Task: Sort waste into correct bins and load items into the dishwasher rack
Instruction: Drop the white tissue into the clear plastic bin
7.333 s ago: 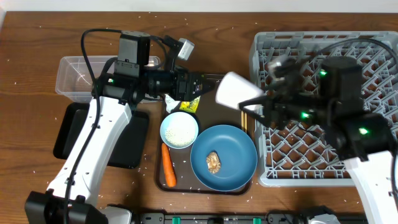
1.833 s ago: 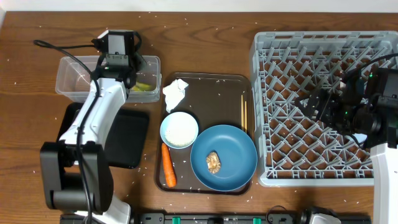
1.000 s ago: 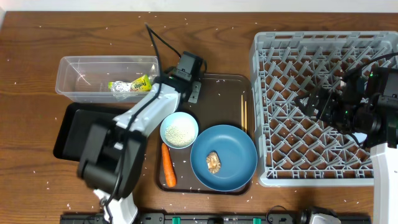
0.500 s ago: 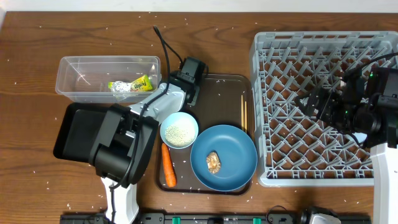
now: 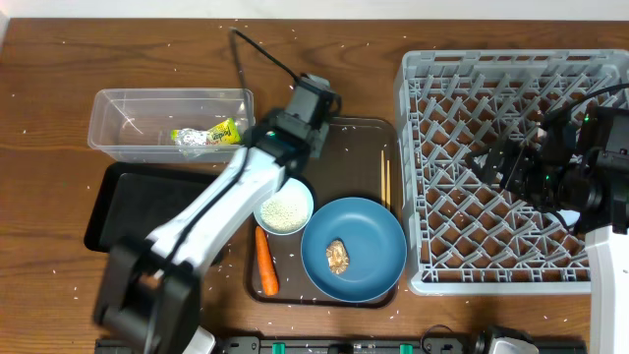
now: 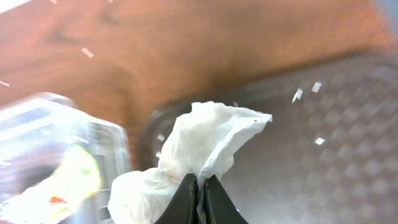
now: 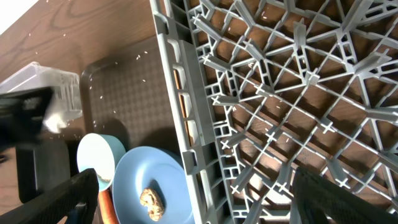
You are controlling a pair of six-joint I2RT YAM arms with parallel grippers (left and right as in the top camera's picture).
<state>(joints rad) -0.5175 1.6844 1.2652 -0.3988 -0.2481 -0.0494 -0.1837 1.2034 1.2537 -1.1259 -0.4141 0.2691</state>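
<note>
Since half a second ago the left arm (image 5: 236,187) has swung up and stretched out over the corner of the brown serving tray (image 5: 354,147) nearest the clear tub (image 5: 138,113), while the right arm (image 5: 590,187) has stayed put over the grey rack (image 5: 511,69). The left jaws are pressed together on the crumpled white napkin (image 6: 199,146), which bunches out from them in front of that tray corner. From overhead the napkin is hidden under the arm. The yellow-green wrapper (image 5: 206,135) lies inside the clear tub, and the black tray (image 5: 128,206) sits just beside the tub on the counter (image 5: 59,59).

On the serving tray the white bowl (image 5: 283,206) holds rice. The carrot (image 5: 265,261) lies beside the bowl, and the blue plate (image 5: 369,236) carries a small brown lump (image 5: 338,258). The chopsticks (image 5: 385,177) lie side by side near the tray's edge closest to the rack. The right jaws stand wide apart with nothing between them, above the rack's pegs.
</note>
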